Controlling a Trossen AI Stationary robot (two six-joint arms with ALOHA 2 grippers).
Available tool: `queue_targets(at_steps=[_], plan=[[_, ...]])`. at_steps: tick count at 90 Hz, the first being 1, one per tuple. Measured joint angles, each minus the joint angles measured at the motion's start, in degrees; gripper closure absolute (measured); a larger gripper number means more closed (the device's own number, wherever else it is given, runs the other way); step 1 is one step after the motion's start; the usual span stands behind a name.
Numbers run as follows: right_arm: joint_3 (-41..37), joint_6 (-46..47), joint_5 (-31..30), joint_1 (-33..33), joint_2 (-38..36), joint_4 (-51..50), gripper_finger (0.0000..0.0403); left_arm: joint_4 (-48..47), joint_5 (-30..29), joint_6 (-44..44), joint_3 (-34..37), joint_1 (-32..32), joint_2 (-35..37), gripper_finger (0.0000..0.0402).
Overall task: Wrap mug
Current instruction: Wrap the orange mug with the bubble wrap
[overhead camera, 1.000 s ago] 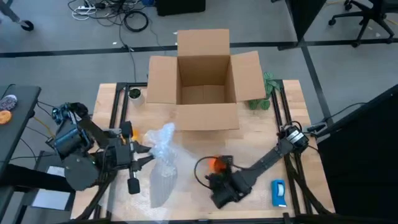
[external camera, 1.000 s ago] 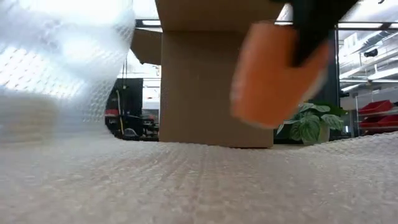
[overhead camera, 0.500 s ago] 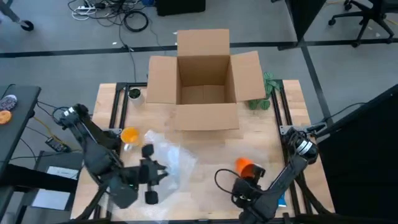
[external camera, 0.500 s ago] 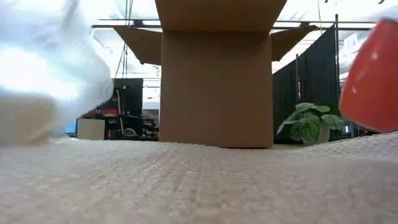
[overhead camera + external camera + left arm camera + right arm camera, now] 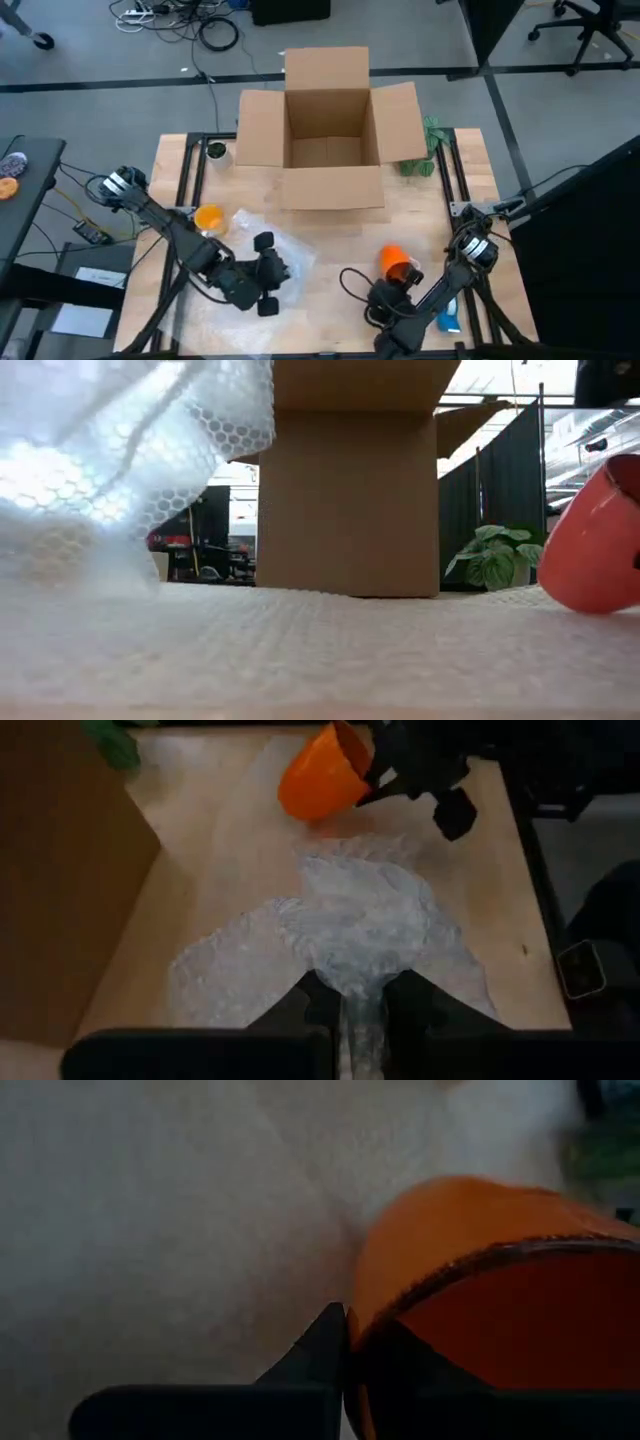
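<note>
The orange mug is at the near right of the table, tilted, with my right gripper shut on its rim. The left wrist view shows the mug over a flat part of the clear bubble wrap, just past the bunched part. The rest of the wrap lies crumpled on the table left of the mug. My left gripper is shut on a bunched part of it. In the low view a raised part of the wrap fills the upper left, and the mug shows at the right edge. My left gripper pinches a bunched-up part of the bubble wrap between its two fingers, several layers gathered. That part is raised off the table and the remainder of the sheet lies spread on the wood. My right gripper holds the mug by its rim, one finger outside the wall and the other inside. The mug is tilted with its mouth toward the gripper. Whether its base touches the table I cannot tell.
An open cardboard box stands at the far middle, a green plant to its right. An orange roll lies at the left beside the wrap. A blue-and-white object lies at the near right corner.
My right gripper has carried the mug toward the table's right edge, still over the flat part of the wrap. My left gripper has gone toward the right, dragging the bubble wrap with it. The wrap, earlier bunched up tall, now lies lower and more spread out.
</note>
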State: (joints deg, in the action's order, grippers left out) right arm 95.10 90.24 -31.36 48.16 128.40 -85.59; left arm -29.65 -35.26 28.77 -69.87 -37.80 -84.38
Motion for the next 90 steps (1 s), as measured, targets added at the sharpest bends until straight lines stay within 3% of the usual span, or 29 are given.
queue_targets(at_steps=[17, 27, 50, 90], plan=[[1.16, 0.20, -1.43, 0.13, -0.02, -3.09, 0.0403, 0.27, 0.01, -0.11, 0.00, 0.22, 0.00, 0.0381], [-0.09, 0.97, -5.58, -0.04, -0.02, -3.31, 0.0403, 1.59, -1.16, -0.20, 0.00, 0.32, -0.30, 0.0381], [-5.76, 0.87, -7.57, -2.14, -0.17, 8.07, 0.0394, 4.67, -1.73, -2.66, 0.81, 0.32, -0.59, 0.0381], [-1.99, 1.31, 6.52, -2.25, -0.15, 10.60, 0.0289, 6.48, -2.70, -4.48, 0.83, 0.32, -1.14, 0.0381]])
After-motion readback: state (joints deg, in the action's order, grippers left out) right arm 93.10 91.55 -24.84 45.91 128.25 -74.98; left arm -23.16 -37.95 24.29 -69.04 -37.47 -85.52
